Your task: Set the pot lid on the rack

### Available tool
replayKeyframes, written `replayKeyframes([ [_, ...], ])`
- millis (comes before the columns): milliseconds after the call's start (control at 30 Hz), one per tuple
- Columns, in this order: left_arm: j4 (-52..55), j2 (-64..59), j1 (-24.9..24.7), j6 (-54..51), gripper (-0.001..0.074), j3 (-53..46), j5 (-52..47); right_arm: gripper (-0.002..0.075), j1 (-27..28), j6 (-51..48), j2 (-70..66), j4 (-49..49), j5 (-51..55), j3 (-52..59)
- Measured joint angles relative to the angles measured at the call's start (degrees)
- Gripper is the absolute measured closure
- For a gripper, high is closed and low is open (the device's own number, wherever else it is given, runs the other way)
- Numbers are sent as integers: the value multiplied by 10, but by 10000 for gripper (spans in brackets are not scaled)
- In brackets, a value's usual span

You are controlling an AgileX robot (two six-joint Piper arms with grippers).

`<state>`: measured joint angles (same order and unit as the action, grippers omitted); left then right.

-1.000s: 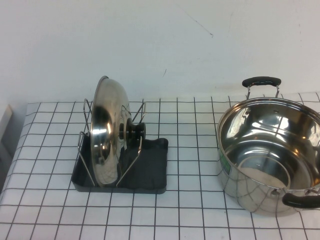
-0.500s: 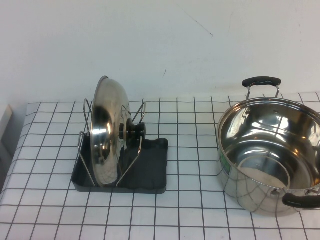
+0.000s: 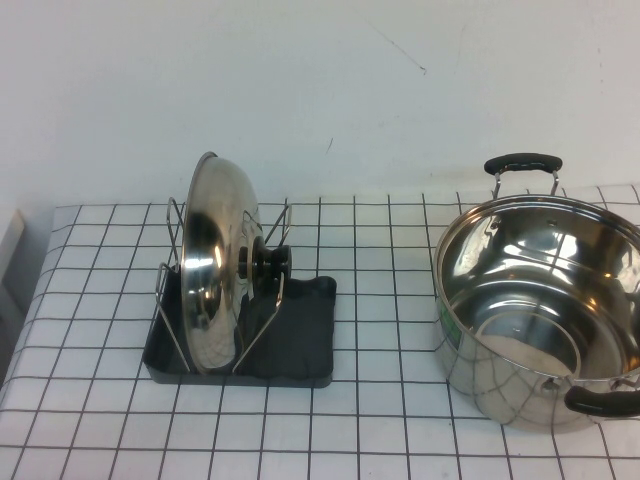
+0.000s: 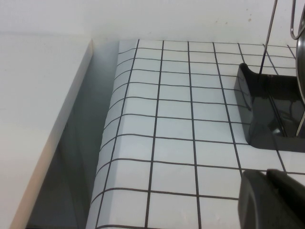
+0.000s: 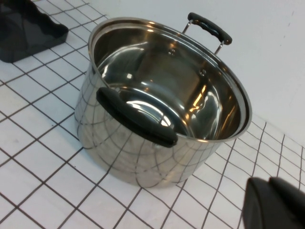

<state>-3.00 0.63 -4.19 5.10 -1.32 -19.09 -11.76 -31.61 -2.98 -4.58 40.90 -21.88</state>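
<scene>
- Left gripper (image 4: 274, 200) barely peeks in at the frame corner, likewise right gripper (image 5: 276, 202).
- Pot (image 3: 545, 310) cropped at the right edge, perhaps slightly.

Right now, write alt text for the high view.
A shiny pot lid stands on edge in a black wire rack on a gridded white table, knob facing an open steel pot on the right. Neither the left gripper nor the right gripper appears here.

high: raised, facing wall | wrists: low, near; share rack (image 3: 290, 340), pot (image 5: 162, 105)
</scene>
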Motion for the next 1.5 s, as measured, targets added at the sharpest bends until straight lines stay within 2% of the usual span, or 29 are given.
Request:
replayKeyframes([
  [133,0,0,0,0,737,0,0,727,0,6,0,0,-12,4],
  [300,0,0,0,0,737,0,0,727,30,28,3,0,-115,52],
  [433,0,0,0,0,737,0,0,727,110,63,28,0,-172,113],
  [567,0,0,0,0,737,0,0,727,199,103,37,1,-181,178],
  [667,0,0,0,0,737,0,0,727,240,131,37,2,-181,217],
  [800,0,0,0,0,737,0,0,727,244,168,37,4,-188,230],
  [1167,0,0,0,0,737,0,0,727,175,279,37,30,-192,231],
  [1500,0,0,0,0,737,0,0,727,146,294,37,52,-192,231],
])
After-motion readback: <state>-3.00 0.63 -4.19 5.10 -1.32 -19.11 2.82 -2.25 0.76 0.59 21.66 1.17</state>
